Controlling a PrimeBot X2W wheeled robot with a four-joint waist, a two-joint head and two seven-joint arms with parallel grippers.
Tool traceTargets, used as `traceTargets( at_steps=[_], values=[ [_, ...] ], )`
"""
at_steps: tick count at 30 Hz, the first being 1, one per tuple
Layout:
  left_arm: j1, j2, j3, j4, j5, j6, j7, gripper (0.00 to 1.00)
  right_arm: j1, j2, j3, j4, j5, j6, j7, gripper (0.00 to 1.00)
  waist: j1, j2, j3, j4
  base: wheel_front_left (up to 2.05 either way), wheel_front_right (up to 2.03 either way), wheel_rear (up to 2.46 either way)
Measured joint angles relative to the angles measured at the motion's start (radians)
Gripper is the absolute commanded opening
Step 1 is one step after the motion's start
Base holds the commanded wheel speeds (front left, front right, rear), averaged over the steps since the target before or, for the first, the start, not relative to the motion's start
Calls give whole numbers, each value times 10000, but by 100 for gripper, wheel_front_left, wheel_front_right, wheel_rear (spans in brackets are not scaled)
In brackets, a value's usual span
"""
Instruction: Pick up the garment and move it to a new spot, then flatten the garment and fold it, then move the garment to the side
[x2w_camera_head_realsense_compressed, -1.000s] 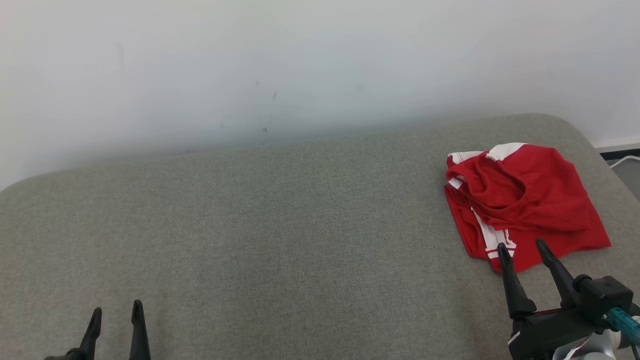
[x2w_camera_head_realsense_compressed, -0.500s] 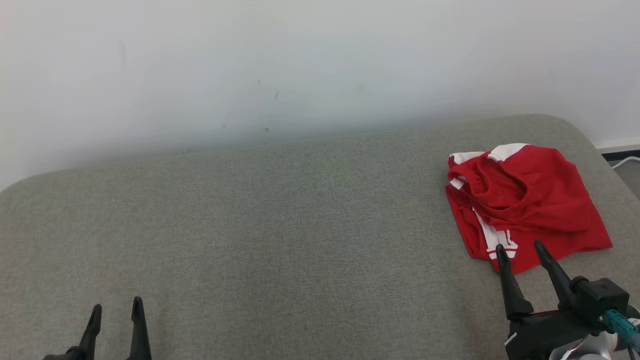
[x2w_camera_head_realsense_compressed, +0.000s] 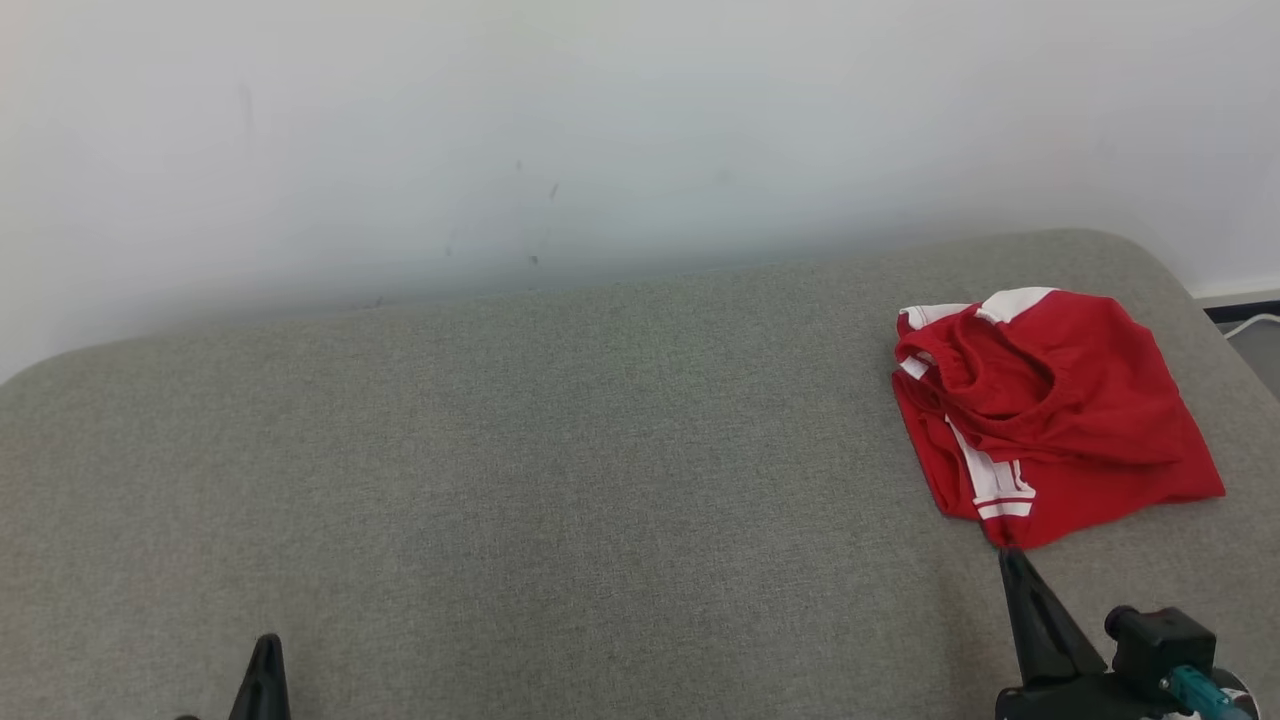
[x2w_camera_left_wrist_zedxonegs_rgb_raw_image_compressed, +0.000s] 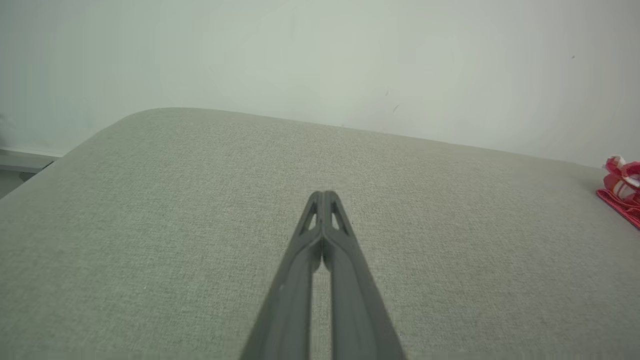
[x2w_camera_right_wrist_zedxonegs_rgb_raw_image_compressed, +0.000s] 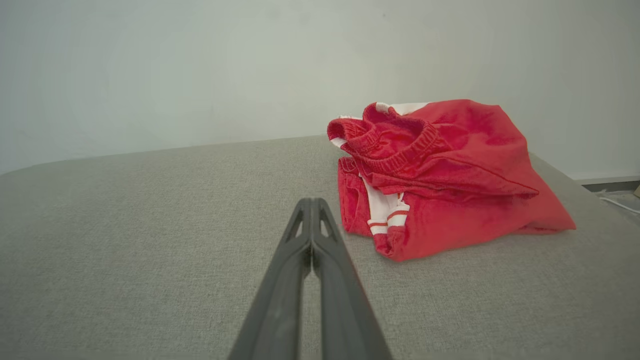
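Nearest us, our left tool (x2w_camera_left_wrist_zedxonegs_rgb_raw_image_compressed: 324, 196) hangs over bare grey upholstery (x2w_camera_head_realsense_compressed: 560, 450), its two fingers pressed together on nothing. Our right tool (x2w_camera_right_wrist_zedxonegs_rgb_raw_image_compressed: 311, 202) is likewise closed and empty, its tip just beside the near corner of the garment (x2w_camera_right_wrist_zedxonegs_rgb_raw_image_compressed: 440, 175). This is a pair of red shorts with white side stripes (x2w_camera_right_wrist_zedxonegs_rgb_raw_image_compressed: 382, 205), loosely bunched at the far right of the upholstery, the elastic waistband (x2w_camera_right_wrist_zedxonegs_rgb_raw_image_compressed: 395, 145) gaping upward. We judge it light, soft and limp: it should sag and unfold when lifted, hardly slip. The gathered waistband — or the near hemmed corner — looks the firmest place to pinch. Behind everything stands a plain white wall (x2w_camera_head_realsense_compressed: 600, 120).
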Motion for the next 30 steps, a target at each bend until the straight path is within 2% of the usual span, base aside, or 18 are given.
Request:
traceTargets(
  at_steps=[7,30],
  values=[
    [46,-65,146,111,-399,-105,180,0,19,115,-276,65,485,102,238,0,0,0,19,25,0,0,0],
    [-225,-372,819,272,-3747,-713,1151,0,-209,752,-1262,270,3267,706,1204,0,0,0,86,134,0,0,0]
  ],
)
